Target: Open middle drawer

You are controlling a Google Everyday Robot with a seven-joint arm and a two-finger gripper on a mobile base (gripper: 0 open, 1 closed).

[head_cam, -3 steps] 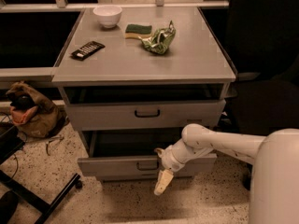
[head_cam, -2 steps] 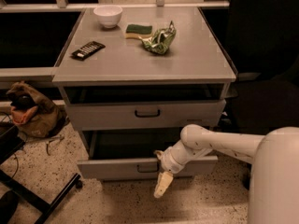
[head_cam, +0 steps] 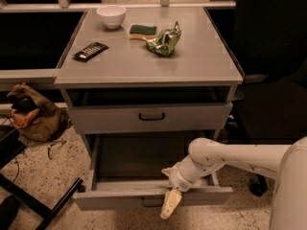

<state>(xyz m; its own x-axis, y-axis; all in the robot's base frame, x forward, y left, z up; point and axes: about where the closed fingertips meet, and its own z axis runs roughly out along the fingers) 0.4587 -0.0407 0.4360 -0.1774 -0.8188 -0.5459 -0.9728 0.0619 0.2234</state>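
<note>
Only one camera view here. The middle drawer (head_cam: 115, 199) is the low one near the floor. It's sticking well out from the cabinet, so you can look down into its dark inside, and its small black handle (head_cam: 152, 203) is on the front. The white arm (head_cam: 230, 155) reaches in from the right and bends down. The claw (head_cam: 169, 206) hangs over the drawer's front edge just right of the handle, with its pale tip pointing at the floor. The claw is wide open and not gripping anything. Above it is another grey drawer (head_cam: 105, 120), which looks close to shut. On the bench (head_cam: 201, 66) there's a white bowl (head_cam: 111, 16) at the back and a green sponge (head_cam: 142, 31) touching a crumpled green bag (head_cam: 164, 40). A black remote (head_cam: 90, 51) lies near the left edge. A brown bag (head_cam: 36, 118) sits on the speckled floor to the left.
</note>
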